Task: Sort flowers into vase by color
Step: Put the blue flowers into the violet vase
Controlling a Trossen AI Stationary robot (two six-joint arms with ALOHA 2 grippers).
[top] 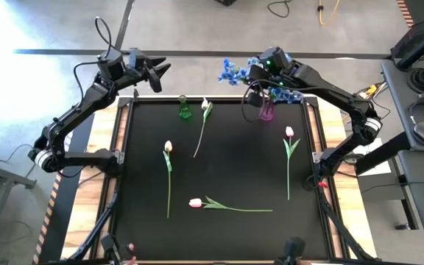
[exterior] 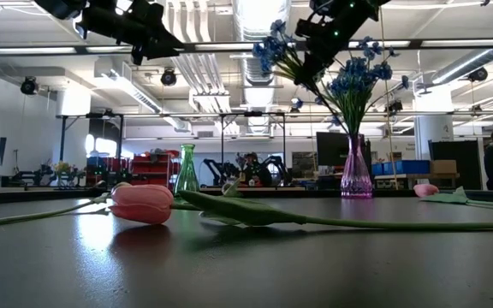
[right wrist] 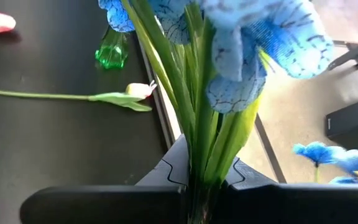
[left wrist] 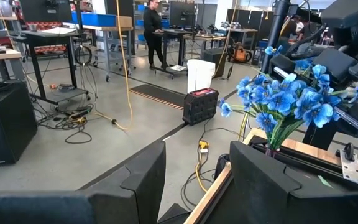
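- Right gripper [right wrist: 204, 186] fingers clench a blue flower bunch [top: 232, 71] above the purple vase [top: 267, 111].
- Left gripper [top: 159, 73], fingers spread, holds nothing.
- Only the high view shows four tulips on the counter [top: 227, 173].
- No readable writing.

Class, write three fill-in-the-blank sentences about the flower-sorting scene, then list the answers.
1. The right end effector is shut on a bunch of ____ flowers.
2. The purple vase already holds ____ flowers.
3. The green vase holds ____ flowers.
4. ____ tulips lie on the black table.

Answers: blue; blue; no; Four
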